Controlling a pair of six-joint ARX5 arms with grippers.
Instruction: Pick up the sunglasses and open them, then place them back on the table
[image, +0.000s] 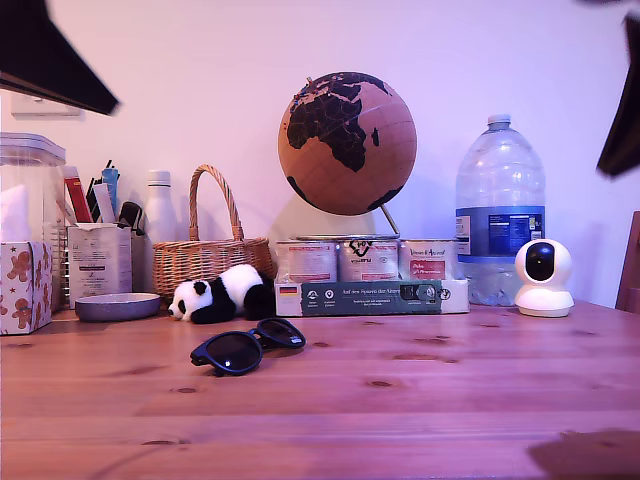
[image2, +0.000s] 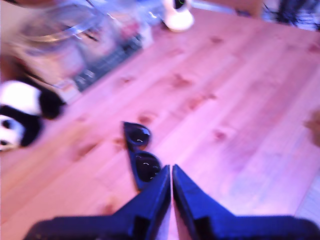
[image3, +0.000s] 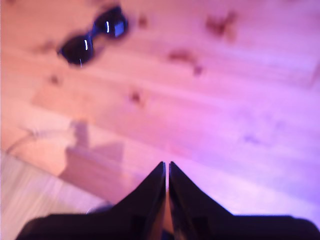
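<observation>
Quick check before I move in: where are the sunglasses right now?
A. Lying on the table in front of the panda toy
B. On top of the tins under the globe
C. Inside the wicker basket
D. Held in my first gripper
A: the sunglasses lie on the bare table just in front of the panda toy, and both wrist views show shut, empty jaws above the wood.

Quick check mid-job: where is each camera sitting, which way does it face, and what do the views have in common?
Exterior view: low, level across the table at the sunglasses; dark arm parts at the upper corners.
First wrist view: above my first gripper, shut, close over the sunglasses.
Second wrist view: above my second gripper, shut, the sunglasses farther off.
All three share the sunglasses.
</observation>
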